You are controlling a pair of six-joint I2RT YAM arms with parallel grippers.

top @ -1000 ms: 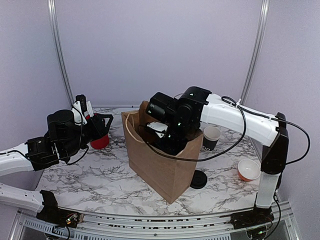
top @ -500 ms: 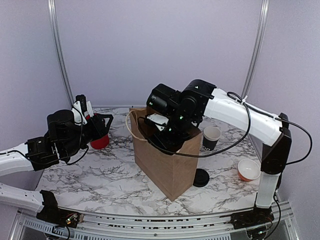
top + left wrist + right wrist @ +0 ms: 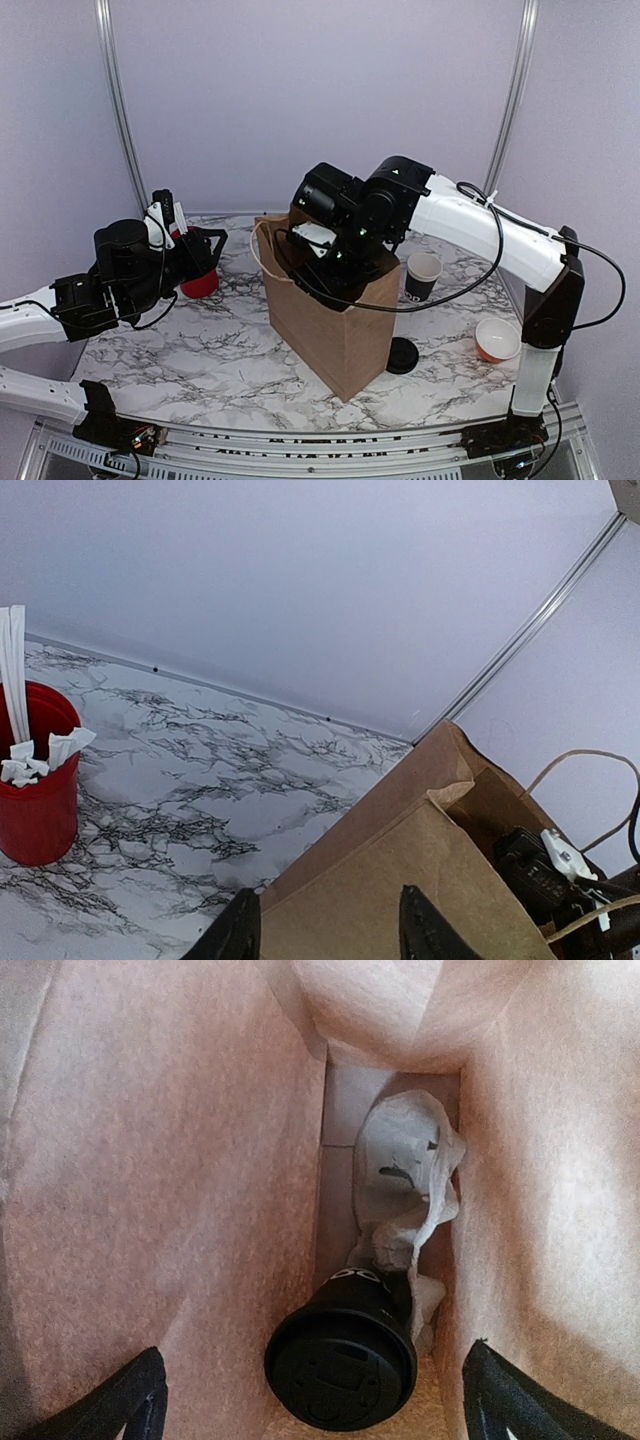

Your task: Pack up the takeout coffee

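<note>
- Standing on the floor of the bag (image 3: 150, 1160), the coffee (image 3: 340, 1365) shows its black lidded top to the right wrist camera, with a little white print on its side.
- Crumpled white paper (image 3: 405, 1190) lies behind the coffee, against the bag's far end and touching the cup.
- Right gripper (image 3: 318, 1395) looks down into the bag, jaws wide. One fingertip shows at each lower corner of its view, and neither touches the coffee.
- From the top camera, the right gripper (image 3: 325, 285) sits in the bag's (image 3: 330, 330) mouth, and the coffee is hidden by the paper walls.
- Left gripper (image 3: 212, 250) hangs just beside the red holder (image 3: 200, 283), jaws part open and holding nothing.
- In the left wrist view, the left gripper (image 3: 325, 930) points at the bag's (image 3: 400, 860) near side. The holder (image 3: 35, 790), with white sticks in it, stands off to the left.
- On the table (image 3: 200, 360), right of the bag: a white-topped cup (image 3: 422, 275), a flat black lid (image 3: 400, 357) and an orange bowl (image 3: 497, 340).
</note>
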